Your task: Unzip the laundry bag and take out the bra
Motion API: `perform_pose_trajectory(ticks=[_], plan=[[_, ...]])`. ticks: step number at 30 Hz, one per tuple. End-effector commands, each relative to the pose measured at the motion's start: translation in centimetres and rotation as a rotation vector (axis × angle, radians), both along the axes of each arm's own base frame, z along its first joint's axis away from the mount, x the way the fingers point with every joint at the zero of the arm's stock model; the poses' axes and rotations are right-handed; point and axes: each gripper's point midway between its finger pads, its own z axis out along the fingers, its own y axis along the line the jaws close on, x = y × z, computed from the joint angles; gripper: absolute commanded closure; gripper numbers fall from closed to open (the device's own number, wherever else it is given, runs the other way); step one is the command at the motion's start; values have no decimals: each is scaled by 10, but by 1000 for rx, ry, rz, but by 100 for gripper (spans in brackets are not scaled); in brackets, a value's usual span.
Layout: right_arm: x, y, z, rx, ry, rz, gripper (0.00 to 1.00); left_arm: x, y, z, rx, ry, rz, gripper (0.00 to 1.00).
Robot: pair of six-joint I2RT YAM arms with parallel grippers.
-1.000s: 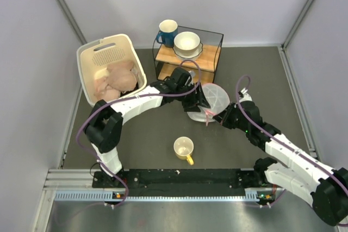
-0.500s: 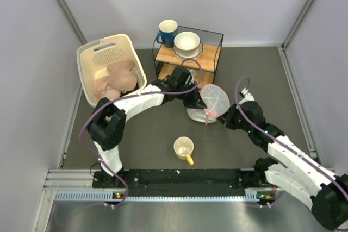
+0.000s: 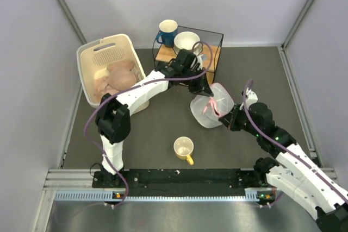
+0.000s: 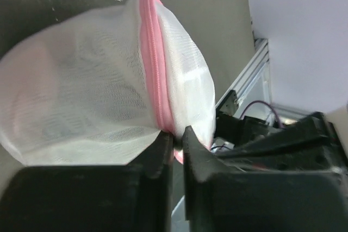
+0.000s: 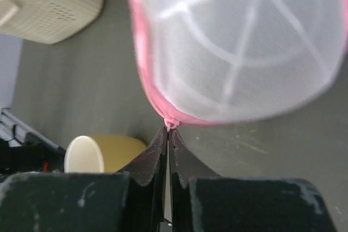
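The laundry bag [image 3: 213, 106], white mesh with a pink zip rim, hangs lifted off the table between my two grippers. My left gripper [image 3: 205, 89] is shut on the bag's pink rim [image 4: 157, 91] at its top edge. My right gripper [image 3: 223, 118] is shut on the small pink zip pull [image 5: 171, 123] at the bag's lower rim. The bag [image 5: 239, 47] fills the upper right wrist view. The zip looks closed. The bra shows only as a faint pink tint through the mesh [image 4: 32, 74].
A yellow mug [image 3: 184, 149] stands on the table below the bag, also in the right wrist view [image 5: 103, 153]. A cream slotted basket [image 3: 109, 69] with peach cloths is at the back left. A wire-frame shelf [image 3: 187, 52] with a blue mug and white bowl stands behind.
Both grippers have lifted the bag off the table and tilted it upright. My left gripper moved back and up; my right gripper followed slightly right.
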Motion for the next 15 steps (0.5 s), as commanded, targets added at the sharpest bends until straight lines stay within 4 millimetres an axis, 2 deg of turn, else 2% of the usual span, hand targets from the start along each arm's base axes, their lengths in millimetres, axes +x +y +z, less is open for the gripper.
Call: perform_pose_trajectory(ticks=[1, 3, 4, 5, 6, 7, 8, 9, 10, 11, 12, 14, 15], plan=[[-6, 15, 52, 99, -79, 13, 100, 17, -3, 22, 37, -115, 7, 78], [-4, 17, 50, 105, -57, -5, 100, 18, 0, 27, 52, -131, 6, 54], [-2, 15, 45, 111, -36, -39, 100, 15, 5, 25, 74, -127, 13, 36], [2, 17, 42, 112, -27, -51, 100, 12, 11, 35, 72, -141, 25, 29], [4, 17, 38, 114, -19, -63, 100, 6, 18, 27, 93, -126, 32, 25], [5, 17, 33, 112, -13, -68, 100, 3, 22, 29, 90, -136, 42, 19], [9, 20, 30, 113, -12, -69, 100, -4, 28, 42, 67, -148, 58, 15], [10, 20, 28, 113, -6, -70, 100, -13, 34, 29, 85, -114, 62, 15], [10, 22, 25, 113, 0, -66, 100, -18, 37, 29, 77, -102, 64, 15], [10, 23, 24, 113, 4, -62, 100, -27, 36, 40, 25, -94, 50, 15], [13, 25, 24, 119, 1, -60, 100, -36, 38, 26, 32, -51, 40, 15], [12, 28, 22, 121, 5, -48, 100, -43, 34, 26, -8, -29, 32, 16], [12, 27, 21, 119, 7, -48, 100, -49, 33, 18, -10, 0, 20, 16]])
